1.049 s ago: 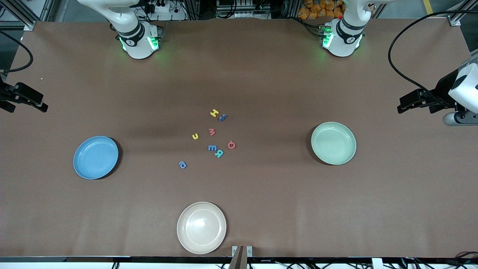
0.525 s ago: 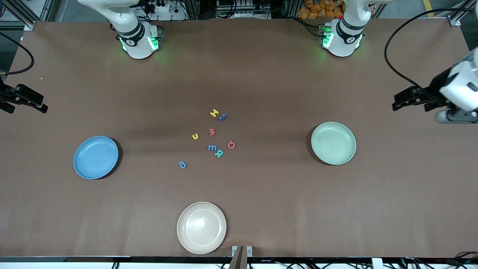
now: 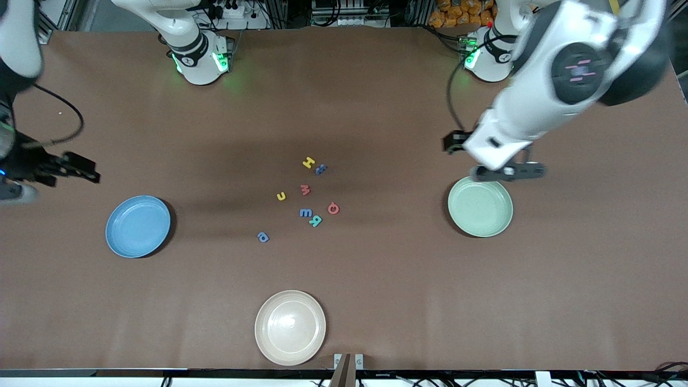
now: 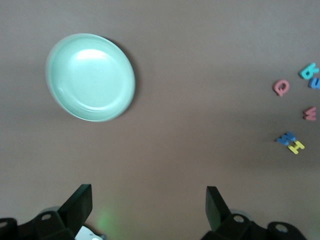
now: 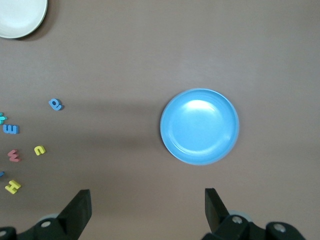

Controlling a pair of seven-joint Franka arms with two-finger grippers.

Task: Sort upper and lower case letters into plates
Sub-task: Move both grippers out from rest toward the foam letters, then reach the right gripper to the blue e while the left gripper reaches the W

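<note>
Both arms have swung inward: our left gripper [image 4: 145,210] hangs open near the mint plate [image 3: 480,206], our right gripper [image 5: 145,210] open near the blue plate [image 3: 138,226]. Letters [image 3: 306,213] lie between them (none sorted); descend squarely on one.

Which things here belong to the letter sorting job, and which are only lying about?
Job:
- letters, clustered mid-table
- sky blue plate
- mint green plate
- left gripper and right gripper, jaws open

Lying about:
- cream plate, nearest the front camera
</note>
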